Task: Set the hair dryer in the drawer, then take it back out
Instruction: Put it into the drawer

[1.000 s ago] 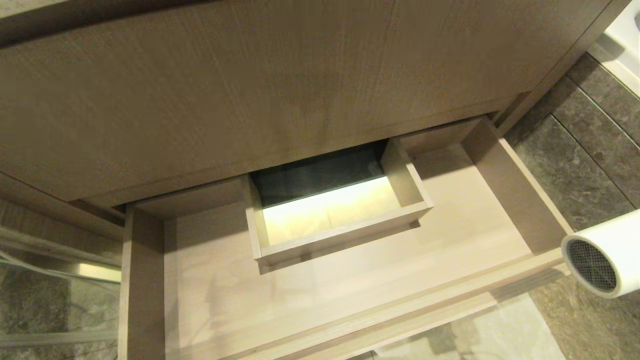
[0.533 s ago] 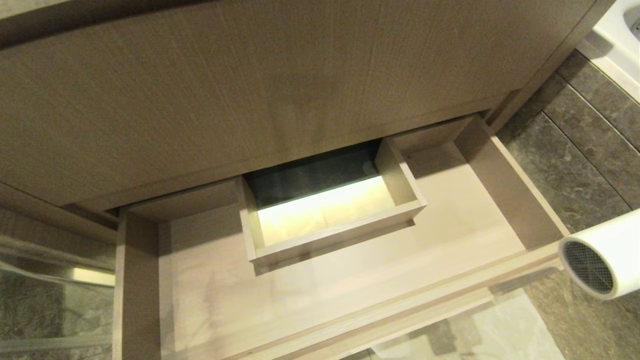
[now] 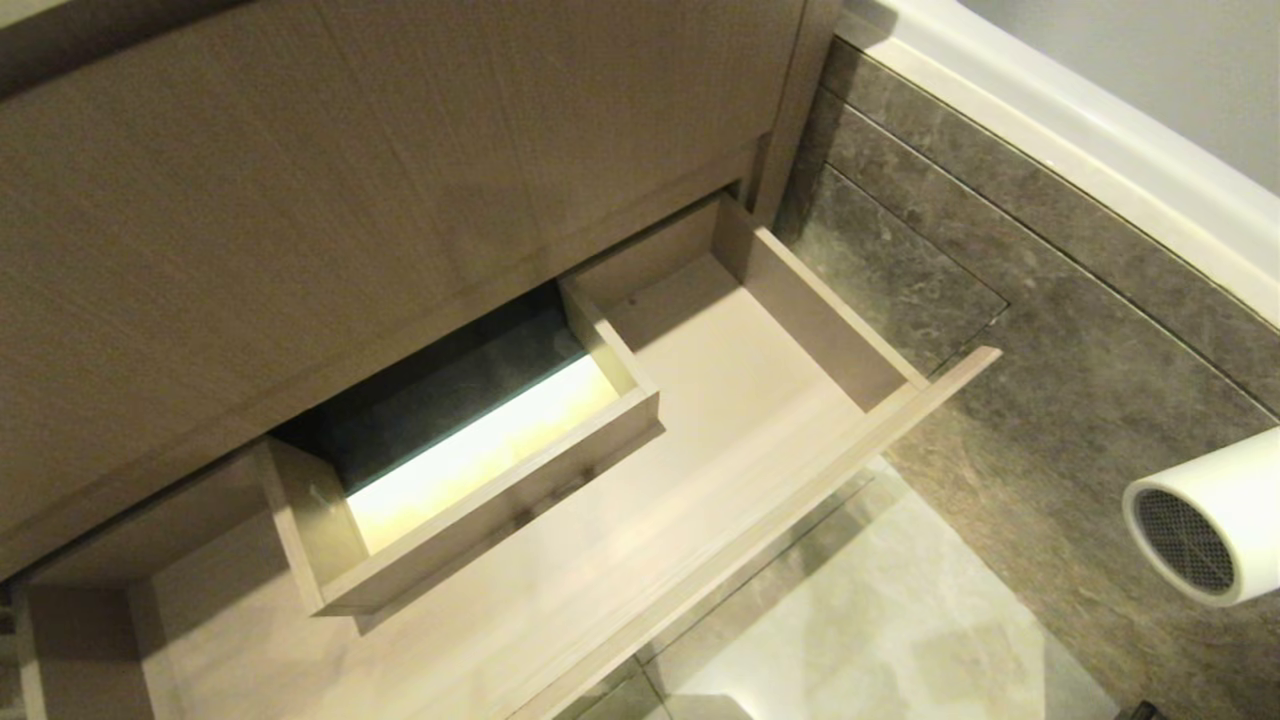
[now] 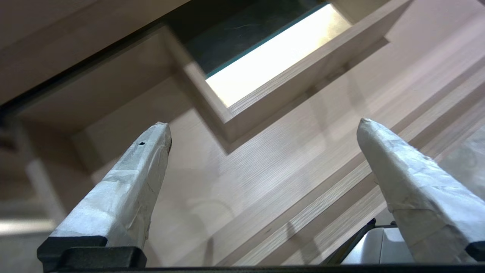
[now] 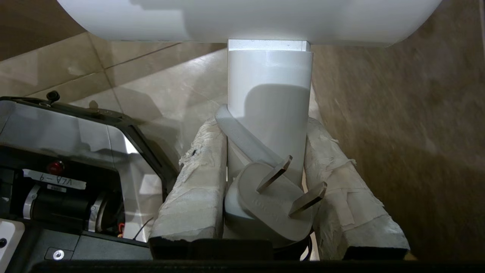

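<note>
While the drawer stood open, the right gripper clamped the hair dryer over grey floor tiles; the left gripper gaped empty.

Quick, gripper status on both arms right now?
Left gripper: open, empty, over the drawer.
Right gripper: shut on the hair dryer, gripping its handle, off to the drawer's side.

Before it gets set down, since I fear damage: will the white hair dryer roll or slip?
The white plastic hair dryer looks smooth, so possibly slippery. Its round barrel may roll. The right end effector grips its handle together with the grey plug, which could snag.
</note>
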Robot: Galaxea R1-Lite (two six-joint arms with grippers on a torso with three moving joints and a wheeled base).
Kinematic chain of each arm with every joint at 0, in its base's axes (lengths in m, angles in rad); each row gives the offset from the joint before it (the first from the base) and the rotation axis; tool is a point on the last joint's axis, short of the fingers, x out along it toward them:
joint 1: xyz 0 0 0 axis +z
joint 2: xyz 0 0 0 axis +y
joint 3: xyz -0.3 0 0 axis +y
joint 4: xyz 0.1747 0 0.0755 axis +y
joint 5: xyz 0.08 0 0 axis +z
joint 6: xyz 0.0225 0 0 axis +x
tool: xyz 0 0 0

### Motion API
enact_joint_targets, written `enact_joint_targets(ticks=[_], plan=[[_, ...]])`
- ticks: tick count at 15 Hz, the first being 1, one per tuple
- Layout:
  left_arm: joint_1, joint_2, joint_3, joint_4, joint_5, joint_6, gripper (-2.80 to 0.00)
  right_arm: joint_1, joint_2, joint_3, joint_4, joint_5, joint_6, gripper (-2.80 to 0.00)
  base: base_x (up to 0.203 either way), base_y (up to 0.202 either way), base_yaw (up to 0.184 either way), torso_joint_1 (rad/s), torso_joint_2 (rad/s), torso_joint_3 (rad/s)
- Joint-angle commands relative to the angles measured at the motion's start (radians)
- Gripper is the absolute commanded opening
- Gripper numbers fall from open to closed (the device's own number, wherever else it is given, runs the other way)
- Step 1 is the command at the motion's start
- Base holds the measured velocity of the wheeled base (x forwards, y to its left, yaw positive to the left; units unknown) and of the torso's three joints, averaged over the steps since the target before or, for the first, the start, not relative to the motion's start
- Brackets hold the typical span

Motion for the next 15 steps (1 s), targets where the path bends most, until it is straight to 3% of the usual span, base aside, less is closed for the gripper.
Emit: enact_joint_targets(ticks=[1,13,15], plan=[[0.000,0.000,0.000,0.000,0.000,0.000,0.00,0.000,0.000,0.001,0.002,0.002,-0.003,-2.80,-0.001,0.000,-0.077,-0.002,0.01,0.007],[0.000,0.000,0.000,0.000,0.000,0.000,0.00,0.000,0.000,0.001,-0.003,0.000,-0.003,-2.80,0.000,0.000,0.000,0.000,0.00,0.000],[0.000,0.000,0.000,0.000,0.000,0.000,0.00,0.000,0.000,0.002,-0.005,0.000,-0.003,-2.80,-0.003,0.001,0.137,0.002,0.00,0.003]])
